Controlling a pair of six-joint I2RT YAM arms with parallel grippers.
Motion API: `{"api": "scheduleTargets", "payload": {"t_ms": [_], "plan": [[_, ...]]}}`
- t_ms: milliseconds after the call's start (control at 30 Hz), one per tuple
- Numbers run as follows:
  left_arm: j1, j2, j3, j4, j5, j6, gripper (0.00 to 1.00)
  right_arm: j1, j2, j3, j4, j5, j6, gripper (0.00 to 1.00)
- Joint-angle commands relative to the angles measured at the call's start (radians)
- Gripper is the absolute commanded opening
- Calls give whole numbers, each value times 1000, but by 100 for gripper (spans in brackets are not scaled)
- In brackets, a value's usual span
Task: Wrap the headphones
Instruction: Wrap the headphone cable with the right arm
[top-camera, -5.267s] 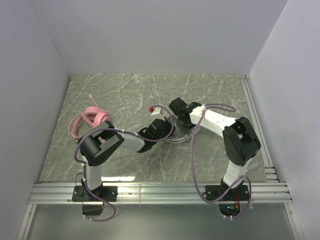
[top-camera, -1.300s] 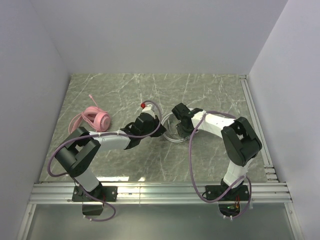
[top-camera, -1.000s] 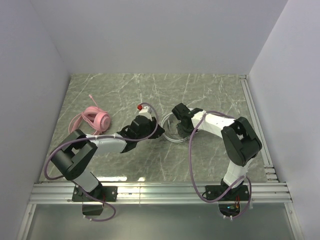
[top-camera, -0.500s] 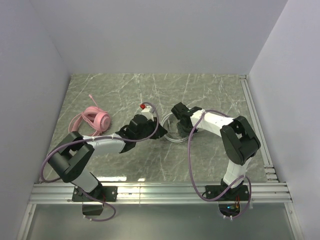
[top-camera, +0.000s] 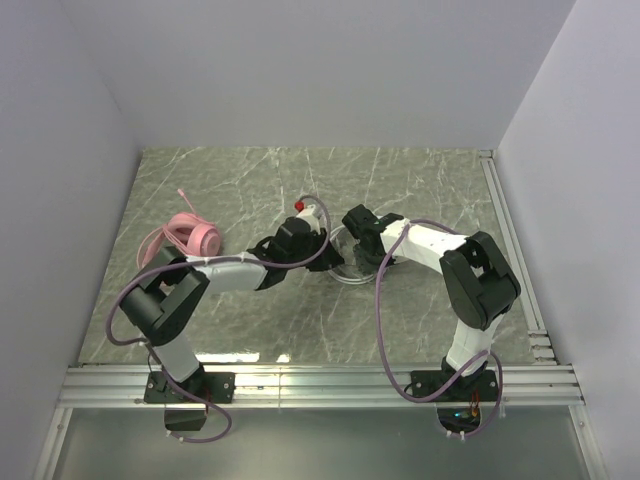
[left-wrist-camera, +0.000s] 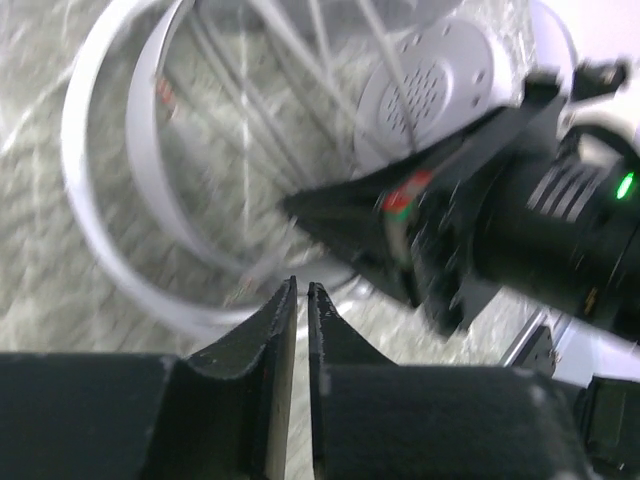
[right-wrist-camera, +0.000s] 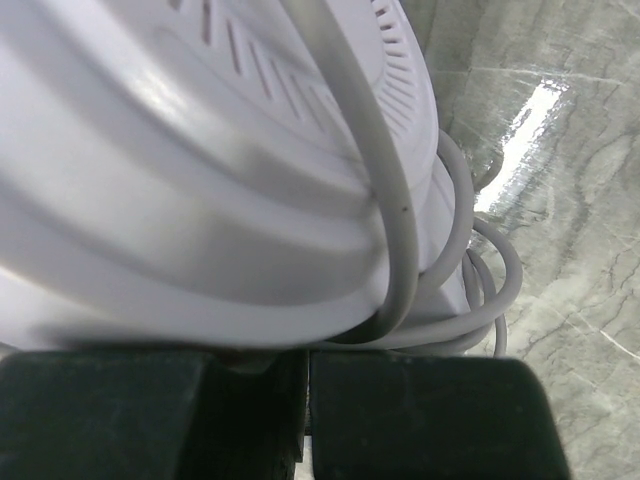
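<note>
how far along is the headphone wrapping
Done: several turns of pale cable already lie around the white headset at its earcup. In hand: the right gripper is shut against that headset, and the left gripper is nearly closed beside it, perhaps on cable. Left: the pink headset, its pink cable in loose loops, right beside the left arm.

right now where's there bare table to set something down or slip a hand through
Bare marble: the far strip along the back wall, the right side between the right arm and the side rail, and the near strip along the front rail. Crowded: the centre, where the left arm meets the right over the white headphones, and the left edge by the pink headphones.
</note>
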Motion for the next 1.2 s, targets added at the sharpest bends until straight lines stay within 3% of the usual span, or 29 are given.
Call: {"api": "scheduleTargets", "payload": {"t_ms": [0,200,533,667,1167], "plan": [[9,39,90,-56,20,7,13,-1,7,-22,9,45,35,0],[21,89,135,-83,42,-12,11,0,7,-31,12,54,35,0],[21,-63,2,-29,23,-42,8,-1,21,-22,26,53,24,0],[21,-15,63,-133,31,-32,6,0,22,-20,29,53,26,0],[35,86,144,-172,69,-38,6,5,18,-20,26,71,26,0]]}}
